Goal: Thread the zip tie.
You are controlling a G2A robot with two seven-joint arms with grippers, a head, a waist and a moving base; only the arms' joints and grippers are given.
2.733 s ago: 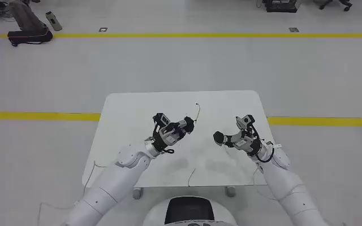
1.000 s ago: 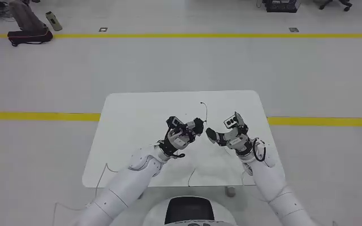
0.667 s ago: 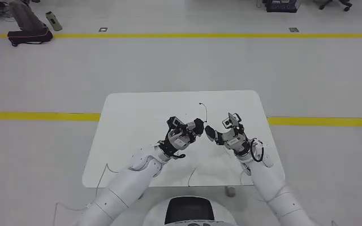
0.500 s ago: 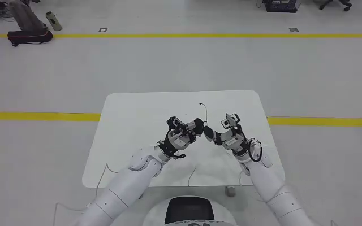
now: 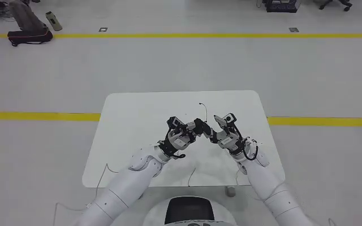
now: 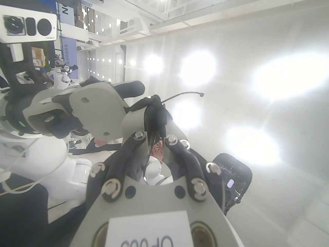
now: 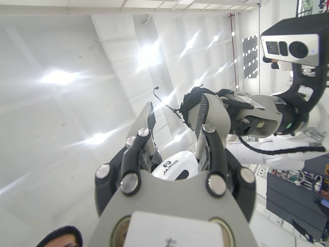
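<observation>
In the top view, the zip tie (image 5: 205, 112) is held up over the white table (image 5: 141, 113). It is a thin dark strip rising from the left gripper (image 5: 196, 124), with its free end curling away. The right gripper (image 5: 210, 130) sits just beside the left one. The table stands on a pale floor (image 5: 181, 62) crossed by yellow lines (image 5: 56, 116).

In the left wrist view, the left gripper (image 6: 154, 115) has its jaws closed on the zip tie (image 6: 180, 95). The free length arcs out to a small knob-like end. Expect it to be very light, springy and slick. It will likely flex away if you nudge it, so take hold close to the pinch, where it bends least.

In the right wrist view, the right gripper (image 7: 177, 119) has its jaws apart and holds nothing. The zip tie (image 7: 164, 101) shows between its fingers, but you cannot tell whether it truly lies between them in depth. Bright patches of glare (image 7: 59, 75) lie behind and may hide the thin strip.
</observation>
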